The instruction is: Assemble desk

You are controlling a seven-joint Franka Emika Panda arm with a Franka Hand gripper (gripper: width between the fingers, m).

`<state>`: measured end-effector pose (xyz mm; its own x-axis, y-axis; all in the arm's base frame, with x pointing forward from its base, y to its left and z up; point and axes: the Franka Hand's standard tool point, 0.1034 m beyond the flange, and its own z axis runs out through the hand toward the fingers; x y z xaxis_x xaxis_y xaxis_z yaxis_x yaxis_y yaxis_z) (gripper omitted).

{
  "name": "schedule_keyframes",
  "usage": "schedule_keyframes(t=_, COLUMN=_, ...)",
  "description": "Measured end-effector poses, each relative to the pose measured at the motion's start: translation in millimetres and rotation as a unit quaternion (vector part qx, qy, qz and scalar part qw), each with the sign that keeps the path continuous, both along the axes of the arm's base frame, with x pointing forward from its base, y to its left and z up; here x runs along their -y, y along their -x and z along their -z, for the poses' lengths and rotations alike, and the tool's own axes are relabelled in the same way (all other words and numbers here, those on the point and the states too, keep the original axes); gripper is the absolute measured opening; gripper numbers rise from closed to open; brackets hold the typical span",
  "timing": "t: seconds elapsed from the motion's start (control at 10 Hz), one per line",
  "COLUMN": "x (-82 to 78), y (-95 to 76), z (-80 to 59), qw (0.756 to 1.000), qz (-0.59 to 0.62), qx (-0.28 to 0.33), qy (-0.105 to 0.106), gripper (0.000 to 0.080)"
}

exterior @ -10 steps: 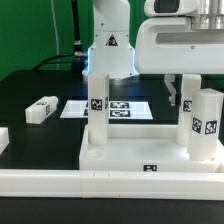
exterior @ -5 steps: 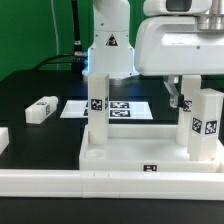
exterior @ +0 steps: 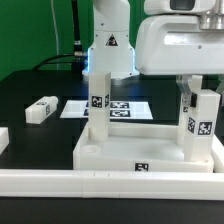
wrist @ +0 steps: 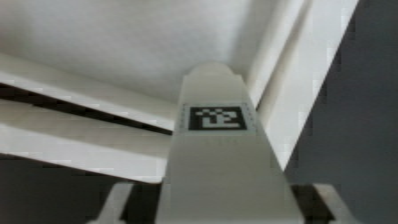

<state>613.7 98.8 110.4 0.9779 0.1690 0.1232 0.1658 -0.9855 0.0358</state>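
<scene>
The white rimmed tabletop point(exterior: 120, 152) lies upside down in the middle of the exterior view. One leg point(exterior: 98, 108) stands upright in its corner on the exterior view's left. My gripper point(exterior: 196, 92) is shut on a second upright leg point(exterior: 203, 128) at the corner on the exterior view's right. In the wrist view this tagged leg point(wrist: 217, 120) runs between my fingers point(wrist: 128, 203), with the gripper point(wrist: 222, 208) closed on its sides above the tabletop point(wrist: 107, 45). A loose leg block point(exterior: 42, 108) lies on the black table on the exterior view's left.
The marker board point(exterior: 128, 108) lies flat behind the tabletop. A long white border rail point(exterior: 60, 184) runs along the front. Another white block point(exterior: 3, 140) shows at the left edge of the exterior view. The robot base point(exterior: 108, 50) stands behind.
The held leg has shifted slightly with the tabletop, showing the same tagged faces. The tabletop has shifted slightly toward the exterior view's left.
</scene>
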Motion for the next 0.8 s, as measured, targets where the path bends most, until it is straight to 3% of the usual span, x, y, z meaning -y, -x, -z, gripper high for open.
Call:
schedule_keyframes(t=0.4, x=1.0, y=-0.1, z=0.1, qw=0.998, qz=0.066, qx=0.001, qy=-0.008, gripper=0.0289)
schedule_keyframes(t=0.8, x=4.3, y=0.8, z=0.8, qw=0.973, qz=0.228, qx=-0.002, qy=-0.034, gripper=0.029)
